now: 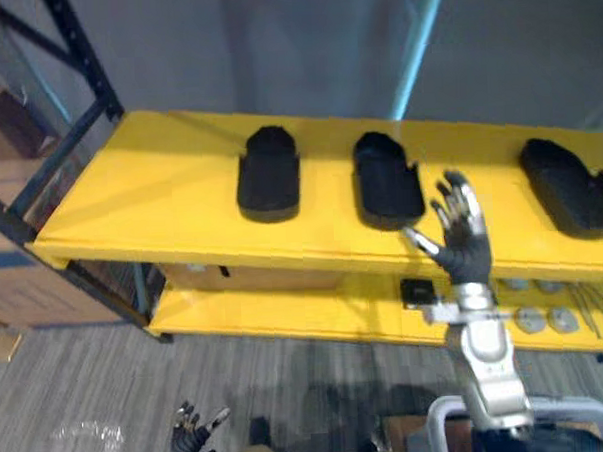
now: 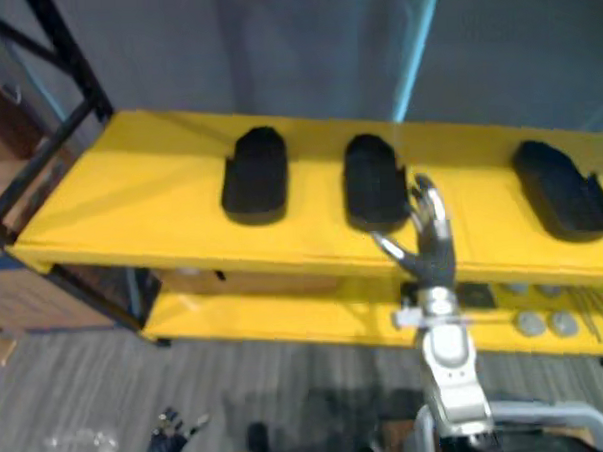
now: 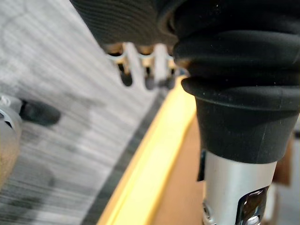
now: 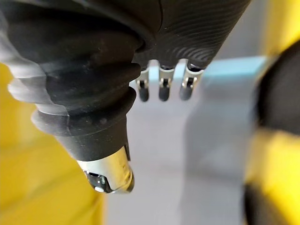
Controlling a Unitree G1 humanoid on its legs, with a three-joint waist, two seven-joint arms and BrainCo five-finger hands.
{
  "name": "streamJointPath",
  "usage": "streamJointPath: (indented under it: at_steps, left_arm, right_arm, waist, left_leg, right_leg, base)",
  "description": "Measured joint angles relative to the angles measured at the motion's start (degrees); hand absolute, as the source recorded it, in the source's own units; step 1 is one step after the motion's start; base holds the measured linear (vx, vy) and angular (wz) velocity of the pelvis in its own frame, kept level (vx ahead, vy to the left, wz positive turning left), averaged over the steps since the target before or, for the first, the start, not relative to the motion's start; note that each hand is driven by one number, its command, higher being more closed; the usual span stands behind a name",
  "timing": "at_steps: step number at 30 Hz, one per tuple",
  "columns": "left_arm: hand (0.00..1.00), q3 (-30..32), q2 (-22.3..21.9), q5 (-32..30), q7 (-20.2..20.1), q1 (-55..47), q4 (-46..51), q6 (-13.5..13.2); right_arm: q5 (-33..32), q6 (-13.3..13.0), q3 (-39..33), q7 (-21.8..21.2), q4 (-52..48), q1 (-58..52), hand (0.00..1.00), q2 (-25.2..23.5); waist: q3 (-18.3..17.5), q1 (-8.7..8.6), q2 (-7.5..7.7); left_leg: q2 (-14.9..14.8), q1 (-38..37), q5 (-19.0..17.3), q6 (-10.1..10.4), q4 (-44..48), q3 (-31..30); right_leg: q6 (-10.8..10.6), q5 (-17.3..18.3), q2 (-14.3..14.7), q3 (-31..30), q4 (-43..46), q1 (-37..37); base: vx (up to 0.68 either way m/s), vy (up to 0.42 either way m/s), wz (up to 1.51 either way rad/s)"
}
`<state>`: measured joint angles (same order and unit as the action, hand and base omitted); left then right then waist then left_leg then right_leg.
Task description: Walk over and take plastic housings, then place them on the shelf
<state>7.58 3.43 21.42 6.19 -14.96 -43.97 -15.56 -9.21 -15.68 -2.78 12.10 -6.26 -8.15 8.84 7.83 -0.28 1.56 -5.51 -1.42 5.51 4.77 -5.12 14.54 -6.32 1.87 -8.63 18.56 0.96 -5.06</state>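
Black housing [image 1: 388, 182] just beside robot hand [image 1: 465, 247]

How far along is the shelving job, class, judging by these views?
Done: three black housings lie in full view on the yellow shelf. In hand: nothing; the right robot hand is open before the middle housing, the left robot hand open, low. Left: whether more remain cannot be told.

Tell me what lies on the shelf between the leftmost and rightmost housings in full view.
A third black housing, the right hand raised near its right edge, in the left eye view.
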Motion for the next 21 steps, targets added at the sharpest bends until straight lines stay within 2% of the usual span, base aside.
streamJointPath:
  at_steps: [6,9,11,17,20,21]
  left_arm:
    - [0.0,-1.81,0.64,-2.43,0.27,1.11,-0.63,3.89]
    - [0.0,-2.27,0.85,-6.21,1.61,3.04,-4.85,9.19]
    - [0.0,-3.82,1.85,-8.3,1.25,4.2,-7.74,14.08]
    - [0.0,-4.11,5.87,-12.74,-0.98,6.7,-13.72,22.54]
    - [0.0,-3.65,6.21,-12.94,-1.07,5.67,-16.06,24.36]
    - [0.0,-3.43,6.3,-12.92,-1.32,5.22,-16.37,24.75]
  right_arm:
    - [-1.3,0.44,-9.03,2.55,12.25,-7.95,0.0,-3.33]
    - [-1.16,-0.32,-12.2,4.2,17.19,-8.91,0.0,-3.99]
    - [-1.01,-0.38,-12.46,3.96,17.06,-9.15,0.0,-4.01]
    - [-1.25,0.36,-9.89,1.66,13.95,-9.31,0.0,-4.81]
    - [-1.25,0.68,-7.31,1.55,14.29,-8.81,0.0,-4.81]
    - [-1.28,0.66,-6.74,1.52,14.33,-8.79,0.0,-4.85]
  waist:
    - [-1.24,-1.95,0.1]
    - [-1.51,-3.1,0.12]
    - [-1.68,-3.88,0.03]
    - [-1.1,-5.85,0.82]
    - [-0.88,-6.09,0.45]
    - [-1.08,-6.82,1.08]
  left_leg:
    - [0.02,-1.55,-1.21,0.13,0.0,2.57]
    - [0.16,-2.32,-1.76,0.3,0.0,4.56]
    - [0.27,-3.3,-2.17,0.17,0.01,6.87]
    - [-0.37,-8.47,-4.21,1.22,0.03,16.34]
    - [-1.72,-10.62,-4.88,2.08,0.02,21.56]
    - [-1.78,-11.1,-4.95,2.18,0.03,22.97]
  right_leg:
    - [-0.03,-0.04,0.04,-2.7,-0.26,0.01]
    - [-0.51,-0.73,-0.12,-4.76,-0.09,0.18]
    - [-0.65,-0.91,-0.26,-7.22,0.81,1.14]
    - [0.09,-2.0,1.06,-14.25,1.0,2.02]
    - [1.14,-4.12,1.85,-12.74,-1.27,2.2]
    - [1.43,-4.47,2.0,-12.68,-1.94,2.24]
  base:
    - [0.03,0.009,-0.24]
    - [0.08,0.019,-0.32]
    - [0.09,0.035,-0.5]
    - [0.04,0.034,-0.76]
    - [-0.03,-0.028,-0.98]
    - [-0.05,-0.023,-0.67]
